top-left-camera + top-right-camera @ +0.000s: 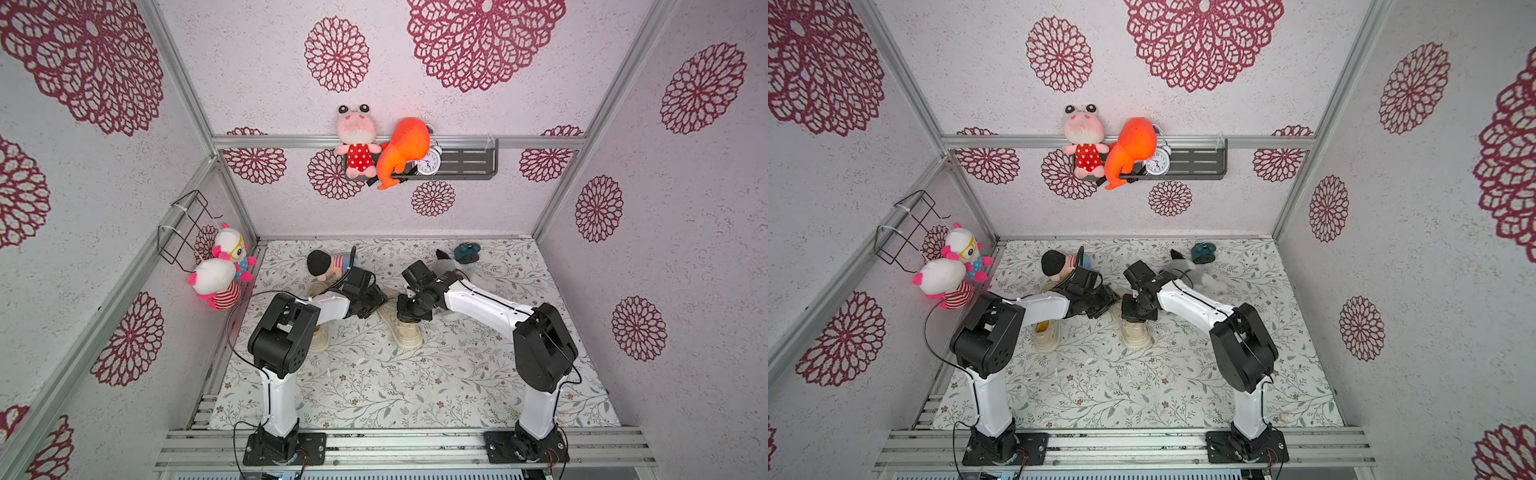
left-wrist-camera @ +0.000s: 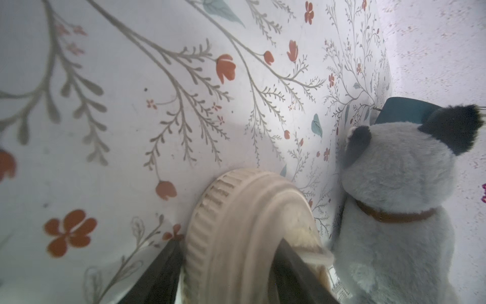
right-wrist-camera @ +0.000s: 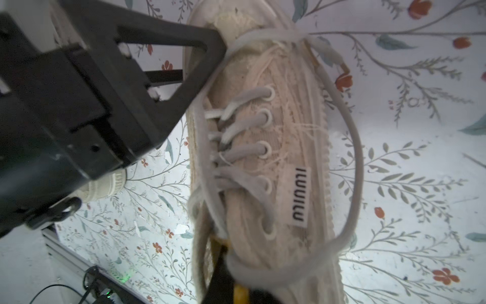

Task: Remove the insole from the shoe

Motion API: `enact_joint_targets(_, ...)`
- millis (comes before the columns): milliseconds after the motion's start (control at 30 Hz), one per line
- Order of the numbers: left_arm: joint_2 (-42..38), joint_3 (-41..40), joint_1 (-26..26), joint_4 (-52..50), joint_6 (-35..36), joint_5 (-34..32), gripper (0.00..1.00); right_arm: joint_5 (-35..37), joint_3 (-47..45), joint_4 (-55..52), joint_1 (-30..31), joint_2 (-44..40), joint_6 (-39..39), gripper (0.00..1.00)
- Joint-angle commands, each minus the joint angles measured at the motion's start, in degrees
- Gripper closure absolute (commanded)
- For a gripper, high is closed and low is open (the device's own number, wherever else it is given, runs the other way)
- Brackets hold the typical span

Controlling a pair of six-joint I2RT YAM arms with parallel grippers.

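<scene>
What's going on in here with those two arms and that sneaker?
Two robot arms are working on a beige shoe lying on the flowery table. The left gripper has its jaws around one end of the shoe, not yet closed on it. The right gripper is at the other end with its jaws shut, right by what looks like the yellow insole, which has not been pulled out yet.

Pink plush, orange plush, alarm clock on shelf, grey plush dog
</scene>
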Motion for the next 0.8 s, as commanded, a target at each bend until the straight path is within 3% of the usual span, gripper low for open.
enact_joint_targets(0,-5.81,-4.38,1.39,6.41,1.91,-6.08,0.35,-1.09,0.41,4.5,-1.09,-3.82,7.35,1.0)
enact_joint_targets(167,-20.18,-13.75,-0.86,6.5,10.24,-15.21,0.3,1.34,1.78,6.6,-1.23,-0.66,17.53,1.0)
enact_joint_targets(267,-30.09,-20.46,-7.85,5.66,19.81,-27.73,0.27,1.21,4.3,4.58,-1.04,1.8,21.41,1.0)
enact_joint_targets(333,-35.15,-25.06,-12.83,6.81,23.41,-32.1,0.24,1.54,5.74,2.92,-0.8,2.98,22.78,1.0)
enact_joint_targets(400,-38.66,-28.56,-17.24,7.34,23.87,-35.09,0.02,1.52,6.08,2.53,-0.66,3.46,24.12,1.0)
enact_joint_targets(600,-42.78,-37.18,-24.21,15.06,27.11,-33.68,0.02,0.14,7.29,2.47,-0.6,5.07,25.42,1.0)
enact_joint_targets(767,-38.48,-41.86,-29.64,29.09,32.75,-36.01,0.02,-0.84,8.07,2.0,-0.53,5.72,25.59,1.0)
